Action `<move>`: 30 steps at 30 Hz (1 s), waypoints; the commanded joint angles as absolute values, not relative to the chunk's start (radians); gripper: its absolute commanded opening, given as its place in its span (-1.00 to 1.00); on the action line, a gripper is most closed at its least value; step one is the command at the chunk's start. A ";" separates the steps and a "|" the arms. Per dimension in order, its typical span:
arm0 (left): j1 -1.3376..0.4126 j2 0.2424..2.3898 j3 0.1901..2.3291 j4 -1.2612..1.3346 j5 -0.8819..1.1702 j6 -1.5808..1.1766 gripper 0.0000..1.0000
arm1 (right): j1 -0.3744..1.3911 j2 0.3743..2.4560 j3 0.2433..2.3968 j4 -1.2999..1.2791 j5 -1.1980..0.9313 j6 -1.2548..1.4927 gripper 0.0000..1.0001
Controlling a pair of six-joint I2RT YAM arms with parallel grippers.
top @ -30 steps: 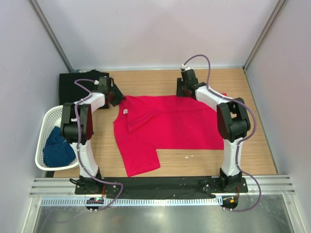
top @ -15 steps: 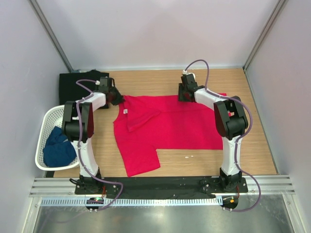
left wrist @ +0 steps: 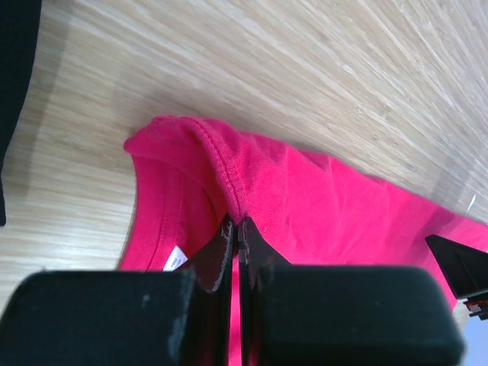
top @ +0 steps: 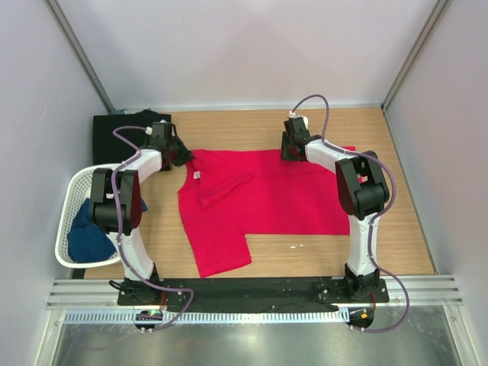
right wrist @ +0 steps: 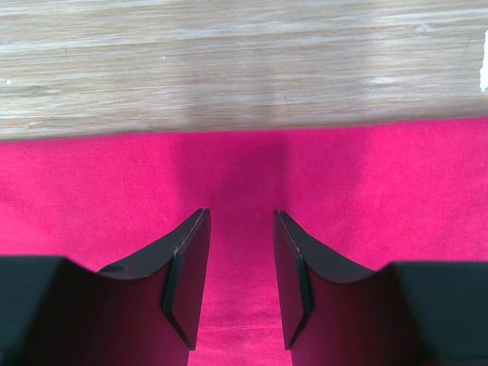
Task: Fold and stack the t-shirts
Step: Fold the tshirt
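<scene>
The tabletop (top: 412,229) carries the red shirt (top: 274,202) spread at centre and the black shirt (top: 114,133) at 10 o'clock. The basket (top: 78,183) at 9 o'clock holds the blue shirt (top: 85,236). The left gripper (left wrist: 235,229) pinches the red shirt near its collar. The right gripper (right wrist: 240,217), half open, holds nothing.

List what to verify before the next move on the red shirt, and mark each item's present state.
1. Left gripper shut on the red t-shirt at its collar seam: ok.
2. Right gripper holding the shirt's far edge: not ok; its jaws stand open over the cloth.
3. Right fingers touching the cloth: cannot tell.
4. Shirt lying flat: not ok; a flap is folded over beside the neck label.
5. Black t-shirt apart from the red one: ok.
6. Dark blue t-shirt out of the way in the basket: ok.
</scene>
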State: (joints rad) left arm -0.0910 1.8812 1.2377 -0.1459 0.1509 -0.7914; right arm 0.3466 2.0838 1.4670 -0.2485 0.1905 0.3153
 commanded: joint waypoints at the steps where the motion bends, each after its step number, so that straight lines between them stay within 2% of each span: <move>1: -0.087 1.832 1.200 -0.121 0.166 -0.816 -1.00 | 0.347 2.071 1.465 -0.244 0.229 0.337 -0.11; 30: -0.086 1.806 1.057 -0.144 0.107 -0.851 -1.00 | 0.348 2.102 1.474 -0.268 0.239 0.325 -0.12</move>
State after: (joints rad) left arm -0.0910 1.8500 1.0763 -0.1463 0.1322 -0.8391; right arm 0.3470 2.0933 1.4639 -0.2676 0.2165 0.3275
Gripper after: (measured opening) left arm 0.009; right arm 0.443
